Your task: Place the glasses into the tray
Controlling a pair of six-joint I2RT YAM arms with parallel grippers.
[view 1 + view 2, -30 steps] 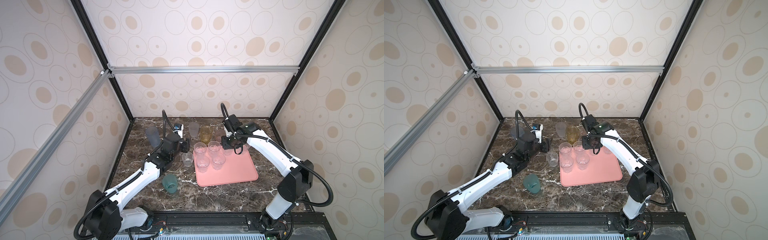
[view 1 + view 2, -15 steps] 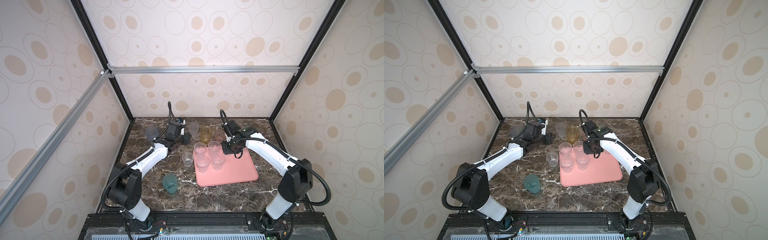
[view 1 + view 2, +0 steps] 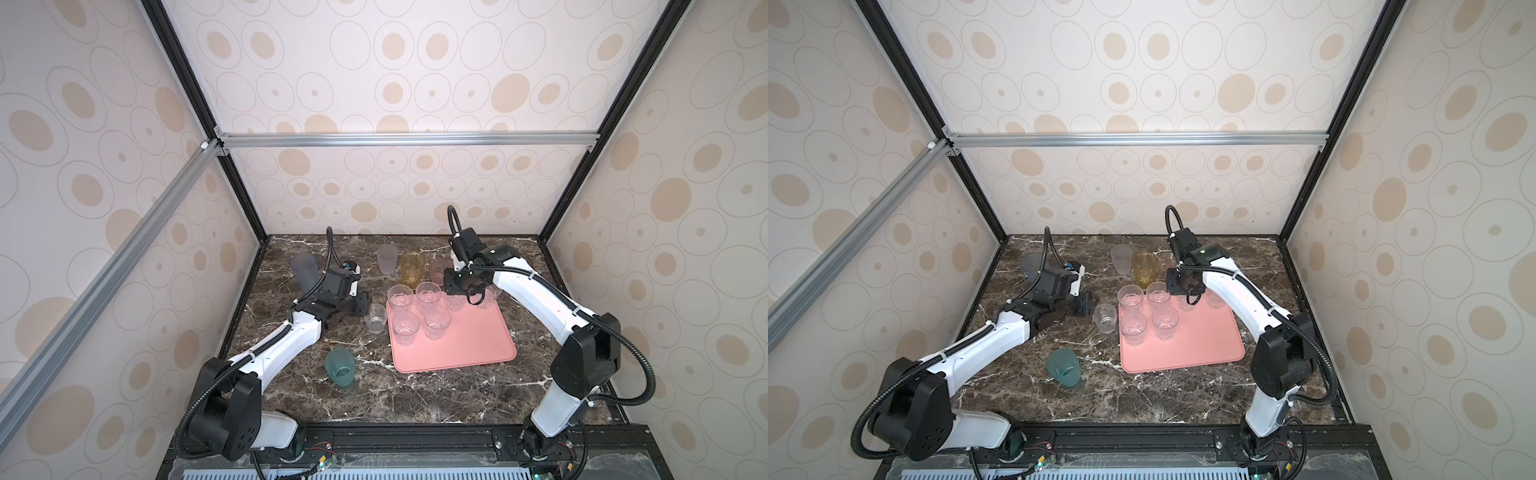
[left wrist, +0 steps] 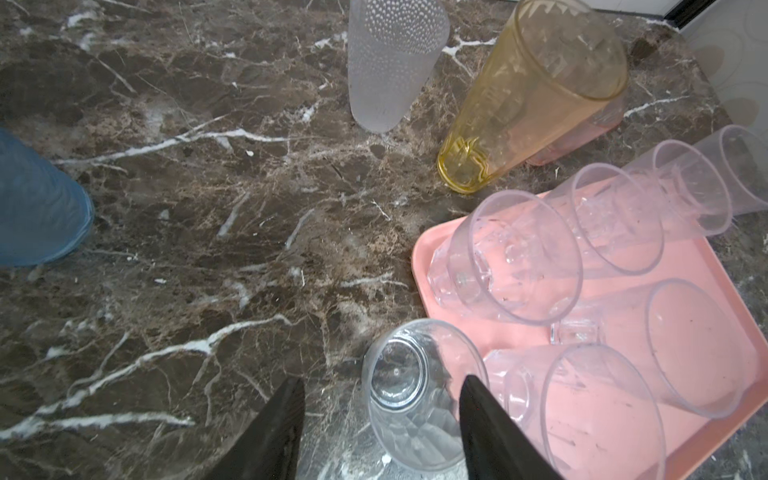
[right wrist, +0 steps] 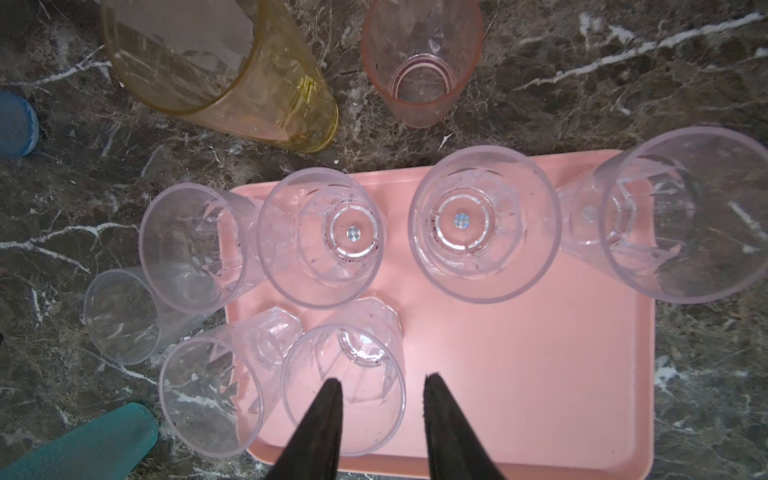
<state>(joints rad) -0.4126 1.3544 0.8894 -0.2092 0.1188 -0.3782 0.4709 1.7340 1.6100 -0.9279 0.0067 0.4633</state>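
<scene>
The salmon-pink tray holds several short clear glasses. One more clear glass stands on the marble just off the tray's left edge. My left gripper is open above and beside this glass, which sits nearer one finger, with a gap to the other. My right gripper hangs open over the tray, holding nothing. One of its fingers lies across a clear glass's rim in the right wrist view.
On the marble behind the tray stand a frosted whitish glass, an amber one and a pink one. A blue-grey glass is at the back left. A teal glass stands at the front left.
My left gripper swung toward the back, then came forward beside the clear glass next to the tray. The right gripper shifted only slightly over the tray's back part.
</scene>
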